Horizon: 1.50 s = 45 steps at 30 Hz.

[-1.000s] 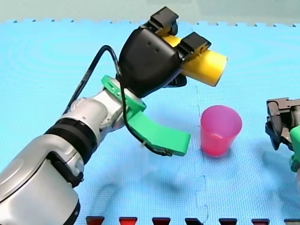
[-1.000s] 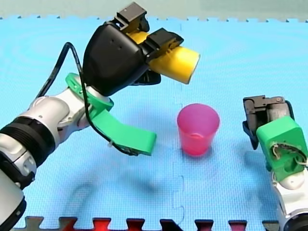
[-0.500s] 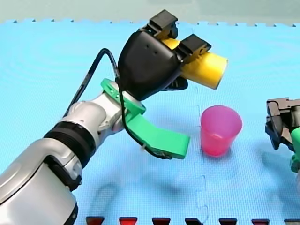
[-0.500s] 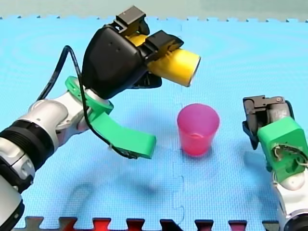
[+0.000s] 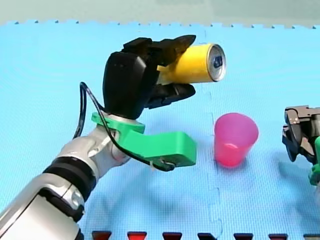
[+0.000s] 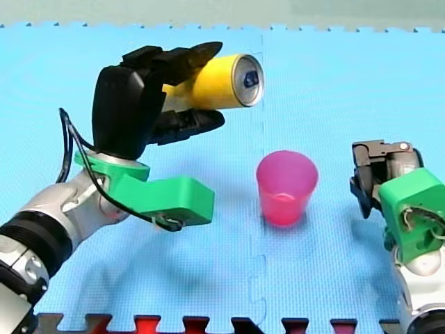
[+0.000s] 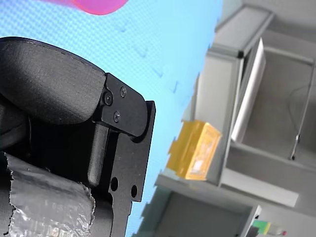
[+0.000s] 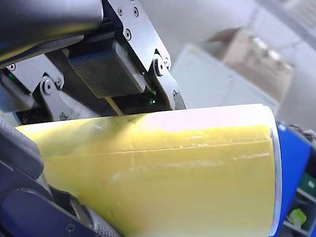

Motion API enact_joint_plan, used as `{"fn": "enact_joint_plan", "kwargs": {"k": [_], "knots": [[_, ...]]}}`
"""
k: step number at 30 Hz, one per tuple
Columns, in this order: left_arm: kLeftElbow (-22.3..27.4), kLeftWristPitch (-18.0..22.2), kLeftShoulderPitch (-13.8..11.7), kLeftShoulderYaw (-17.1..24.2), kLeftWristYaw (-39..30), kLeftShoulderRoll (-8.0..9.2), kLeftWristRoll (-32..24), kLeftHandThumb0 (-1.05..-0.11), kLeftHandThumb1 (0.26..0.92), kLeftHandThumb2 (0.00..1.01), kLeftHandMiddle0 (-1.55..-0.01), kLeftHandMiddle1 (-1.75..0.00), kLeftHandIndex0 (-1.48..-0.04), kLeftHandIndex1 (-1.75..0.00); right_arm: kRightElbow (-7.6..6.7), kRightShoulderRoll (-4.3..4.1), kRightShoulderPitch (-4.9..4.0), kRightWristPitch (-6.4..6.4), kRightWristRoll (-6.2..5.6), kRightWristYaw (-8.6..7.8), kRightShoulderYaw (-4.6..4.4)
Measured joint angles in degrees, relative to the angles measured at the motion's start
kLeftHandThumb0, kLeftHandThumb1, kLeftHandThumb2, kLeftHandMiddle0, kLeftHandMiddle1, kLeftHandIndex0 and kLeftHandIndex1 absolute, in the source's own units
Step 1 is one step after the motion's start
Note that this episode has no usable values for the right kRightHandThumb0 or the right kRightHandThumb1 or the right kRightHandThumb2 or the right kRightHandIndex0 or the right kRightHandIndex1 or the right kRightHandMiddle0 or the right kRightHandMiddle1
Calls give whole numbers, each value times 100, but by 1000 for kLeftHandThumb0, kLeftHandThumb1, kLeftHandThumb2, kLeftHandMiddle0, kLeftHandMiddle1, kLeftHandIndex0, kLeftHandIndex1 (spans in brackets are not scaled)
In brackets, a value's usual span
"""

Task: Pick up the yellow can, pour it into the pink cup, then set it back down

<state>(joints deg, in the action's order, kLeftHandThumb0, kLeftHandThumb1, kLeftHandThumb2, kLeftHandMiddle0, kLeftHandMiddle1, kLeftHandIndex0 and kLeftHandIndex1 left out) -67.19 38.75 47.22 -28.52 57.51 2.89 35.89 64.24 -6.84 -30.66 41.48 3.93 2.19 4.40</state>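
The yellow can (image 5: 192, 64) is off the foam mat (image 5: 50, 75), held in the air on its side and close to level. Its silver top end points toward the mat's right edge. The back half of the can is buried in the left hand (image 5: 135, 85). The fingers (image 5: 172, 45) are closed around it: two run along the can's upper side, reaching about halfway down its length, and a third lies under it (image 5: 170, 92), so the can is clamped between them with only the front half sticking out. In the second wrist view the same can (image 8: 163, 168) fills the space right against the hand, with a ribbed black finger pad (image 8: 106, 71) pressed onto its side.

The pink cup (image 5: 235, 140) stands upright on the mat, below the can's open end and a little toward the right edge, well apart from the can.

A green bracket (image 5: 155, 145) juts from the left wrist under the hand, and a black cable (image 5: 82, 107) loops beside it.

The right hand (image 6: 379, 174) is near the mat's right edge, beside the cup but not touching it; I cannot tell whether it is open or closed.
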Motion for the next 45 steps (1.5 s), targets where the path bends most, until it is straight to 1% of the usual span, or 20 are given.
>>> {"fn": "enact_joint_plan", "kwargs": {"k": [3, 6, 10, 14, 20, 25, 27, 31, 33, 35, 40, 45], "knots": [[-8, 297, -145, 234, -579, -90, -437, -420, 754, 8, -1316, -63, -1236, -1, 0, 0, 0, -6, 1, -3, -4], [-7, 473, -271, 430, -1195, -180, -876, -411, 764, 9, -1302, -42, -1230, 0, 0, 2, 1, -8, 1, -8, -9], [-3, 599, -412, 687, -1977, -280, -1427, -403, 769, 7, -1296, -29, -1225, 0, 1, 1, 1, -9, 0, -16, -11], [13, 640, -561, 962, -2716, -374, -1989, -398, 773, 5, -1304, -26, -1225, 0, 2, -2, 1, -10, 0, -47, -11], [85, 617, -794, 1396, -3812, -514, -2834, -396, 777, 3, -1310, -20, -1214, 0, 7, -5, 1, -10, 0, -101, -11], [222, 434, -963, 1826, -4583, -644, -3556, -389, 778, 2, -1318, -18, -1213, -1, 8, -21, 1, -11, 0, -141, -9], [304, 335, -1050, 2039, -4872, -684, -3850, -388, 778, 1, -1324, -18, -1214, -1, 8, -41, 1, -12, -1, -170, -6], [515, 130, -1291, 2543, -5305, -759, -4370, -386, 778, 1, -1327, -16, -1215, -1, 7, -113, 1, -28, -21, -235, 25], [538, 93, -1424, 2813, -5523, -811, -4541, -385, 778, 0, -1329, -15, -1217, -2, 7, -158, 1, -54, -68, -286, 63], [461, 95, -1517, 3002, -5749, -861, -4620, -384, 778, 0, -1331, -14, -1220, -3, 5, -181, 1, -73, -108, -316, 96], [267, 86, -1621, 3293, -6153, -944, -4619, -379, 780, 1, -1335, -11, -1212, 0, -16, -189, 2, -102, -164, -396, 144], [98, 160, -1705, 3486, -6300, -990, -4543, -372, 783, 1, -1338, -9, -1213, -1, -36, -217, 11, -113, -221, -462, 186]]}}
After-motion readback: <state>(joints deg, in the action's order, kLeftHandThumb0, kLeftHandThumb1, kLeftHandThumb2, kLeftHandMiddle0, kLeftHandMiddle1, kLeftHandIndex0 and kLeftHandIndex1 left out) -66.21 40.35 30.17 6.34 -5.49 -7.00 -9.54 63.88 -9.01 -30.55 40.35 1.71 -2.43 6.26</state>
